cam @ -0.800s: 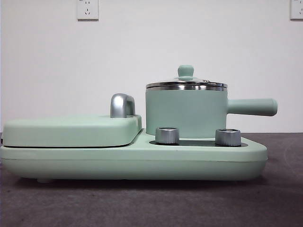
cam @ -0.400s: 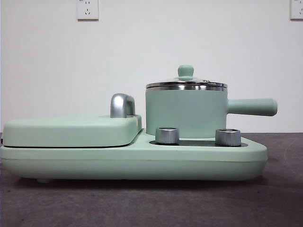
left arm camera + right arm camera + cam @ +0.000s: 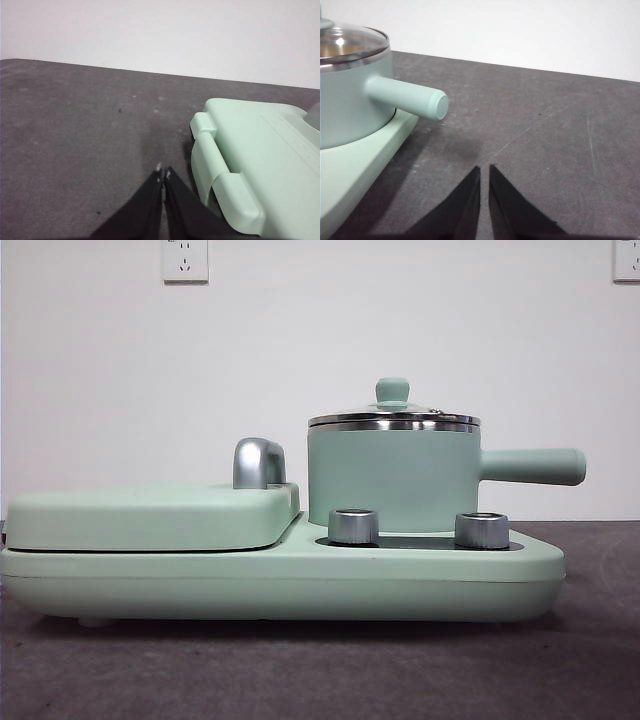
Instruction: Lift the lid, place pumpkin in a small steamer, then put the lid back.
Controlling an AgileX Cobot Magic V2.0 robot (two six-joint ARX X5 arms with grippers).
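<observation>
The small steamer [image 3: 392, 480], a mint-green pot with a long side handle [image 3: 530, 466], stands on the right half of the appliance base. The lid [image 3: 393, 416] rests on its steel rim, green knob up. In the right wrist view the small steamer [image 3: 347, 95] and the lid [image 3: 350, 45] show beside my right gripper [image 3: 484, 172], which hangs shut over bare table off the handle's end. My left gripper [image 3: 163, 174] is shut too, over the table beside the griddle cover [image 3: 260, 150]. The pumpkin is out of view.
A wide mint-green appliance base [image 3: 280, 575] with two silver knobs [image 3: 353, 525] fills the table's middle. A flat green griddle cover [image 3: 150, 515] with a steel handle [image 3: 258, 462] lies on its left half. Dark grey table [image 3: 320, 670] runs in front.
</observation>
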